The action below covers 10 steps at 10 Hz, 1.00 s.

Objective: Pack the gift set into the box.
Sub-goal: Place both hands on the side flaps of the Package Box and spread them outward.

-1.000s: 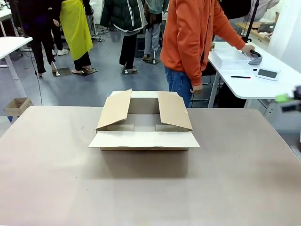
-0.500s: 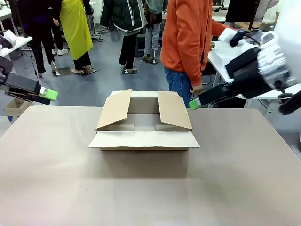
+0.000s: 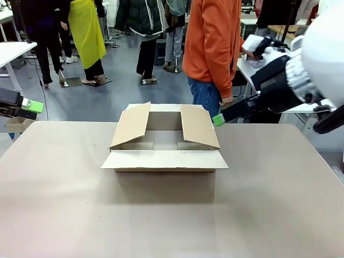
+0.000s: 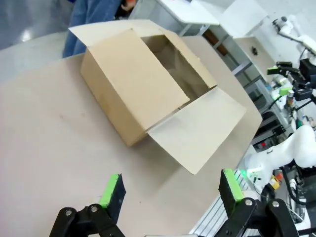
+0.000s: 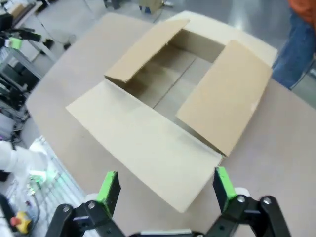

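The box (image 3: 164, 141) stands in the middle of the tan table (image 3: 161, 215). Its top is open: two side flaps lean inward and the near flap lies flat outward. Nothing lies inside it. My left gripper (image 3: 29, 105) hovers at the table's far left edge, well away from the box. My right gripper (image 3: 217, 119) hangs just beyond the box's far right corner. In the wrist views the box (image 4: 143, 79) (image 5: 148, 143) lies ahead of each gripper. The left gripper (image 4: 171, 186) and right gripper (image 5: 165, 183) are both open and empty. The gift set is nowhere in view.
A person in an orange top (image 3: 215, 43) stands past the box, turned toward a white side table (image 3: 293, 110) at the right. A much smaller brown carton (image 3: 19, 121) sits on the floor at the left. Other people stand farther back.
Both arms have come into view over the last second. The left gripper has since drawn back to the left, and the right gripper has edged closer to the box's far right corner.
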Tool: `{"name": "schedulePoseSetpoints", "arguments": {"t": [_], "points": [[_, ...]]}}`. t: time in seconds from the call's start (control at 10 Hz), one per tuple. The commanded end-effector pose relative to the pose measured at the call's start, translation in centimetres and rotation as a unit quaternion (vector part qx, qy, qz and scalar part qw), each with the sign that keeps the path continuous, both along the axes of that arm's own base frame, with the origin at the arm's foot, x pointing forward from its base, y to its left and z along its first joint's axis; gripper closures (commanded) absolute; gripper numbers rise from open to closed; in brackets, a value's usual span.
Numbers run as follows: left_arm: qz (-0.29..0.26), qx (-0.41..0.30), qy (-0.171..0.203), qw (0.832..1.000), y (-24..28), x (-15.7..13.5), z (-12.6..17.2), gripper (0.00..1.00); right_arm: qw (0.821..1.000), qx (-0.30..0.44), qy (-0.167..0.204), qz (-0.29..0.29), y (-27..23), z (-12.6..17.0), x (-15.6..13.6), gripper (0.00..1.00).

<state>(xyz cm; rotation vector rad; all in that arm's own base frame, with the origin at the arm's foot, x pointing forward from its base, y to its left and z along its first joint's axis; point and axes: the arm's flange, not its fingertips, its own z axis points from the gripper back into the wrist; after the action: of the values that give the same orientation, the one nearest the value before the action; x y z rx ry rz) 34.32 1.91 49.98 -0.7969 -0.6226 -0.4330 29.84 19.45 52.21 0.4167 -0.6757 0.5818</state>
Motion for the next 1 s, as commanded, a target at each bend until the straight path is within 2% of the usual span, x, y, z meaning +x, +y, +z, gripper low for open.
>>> {"name": "schedulePoseSetpoints", "arguments": {"t": [0.0,0.1,0.2,0.5,0.6,0.7,0.8,0.9], "points": [[0.006,0.057,0.054,0.997,-5.0,3.6,3.5,0.00,0.999,0.002,-0.038,-0.029,3.8,-1.1,2.0,0.00],[0.003,0.120,0.103,0.987,-8.0,5.9,5.4,0.00,0.995,0.009,-0.073,-0.069,5.0,-1.9,3.2,0.00],[0.019,0.173,0.133,0.976,-11.8,8.8,7.1,0.00,0.997,-0.001,-0.044,-0.067,5.1,-3.9,4.6,0.00],[0.065,0.261,0.142,0.953,-19.9,14.9,8.1,0.00,0.999,0.011,-0.022,-0.046,4.2,-5.6,4.8,0.00],[0.046,0.247,0.145,0.957,-21.9,16.4,7.1,0.00,0.998,0.015,-0.011,-0.055,3.1,-6.4,5.7,0.00],[-0.011,0.226,0.171,0.959,-20.3,16.2,5.7,0.00,0.998,-0.007,-0.028,-0.063,4.7,-6.0,4.5,0.00],[0.061,0.245,0.129,0.959,-21.0,14.9,6.8,0.00,0.998,-0.007,-0.028,-0.063,4.7,-6.0,4.5,0.00],[0.061,0.245,0.129,0.959,-21.0,14.9,6.8,0.00,0.998,-0.007,-0.028,-0.063,4.7,-6.0,4.5,0.00]]}}
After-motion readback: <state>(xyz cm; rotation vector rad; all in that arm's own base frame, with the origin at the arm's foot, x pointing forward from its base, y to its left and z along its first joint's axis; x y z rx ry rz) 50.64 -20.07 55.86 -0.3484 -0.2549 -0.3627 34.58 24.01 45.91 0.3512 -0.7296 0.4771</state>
